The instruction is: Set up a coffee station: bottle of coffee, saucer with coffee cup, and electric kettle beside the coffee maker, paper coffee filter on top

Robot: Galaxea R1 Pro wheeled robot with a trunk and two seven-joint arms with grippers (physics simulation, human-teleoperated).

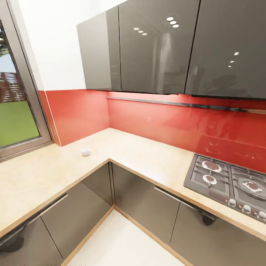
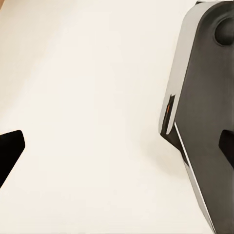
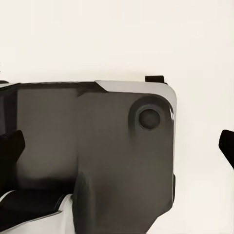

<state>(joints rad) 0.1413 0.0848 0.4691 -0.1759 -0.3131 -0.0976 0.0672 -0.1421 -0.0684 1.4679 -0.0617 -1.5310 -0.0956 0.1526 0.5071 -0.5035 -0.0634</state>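
Observation:
A small white coffee cup (image 1: pixel 85 151) stands upright on the beige countertop (image 1: pixel 144 151), close to the inner corner and the red backsplash. In the left wrist view my left gripper (image 2: pixel 117 151) hangs over pale floor, its dark fingertips (image 2: pixel 10 150) far apart with nothing between them. My right gripper (image 3: pixel 117 148) is also open in the right wrist view, one dark fingertip (image 3: pixel 227 146) at each side of the frame, with a grey part of the robot's own body (image 3: pixel 122 151) beyond it.
The L-shaped counter runs along two walls over glossy grey base cabinets (image 1: pixel 147 207). A gas hob (image 1: pixel 229 184) sits at the right. Dark wall cabinets (image 1: pixel 159 48) hang above, and a window (image 1: pixel 14 111) is at the left. Pale floor (image 1: pixel 122 244) lies in front.

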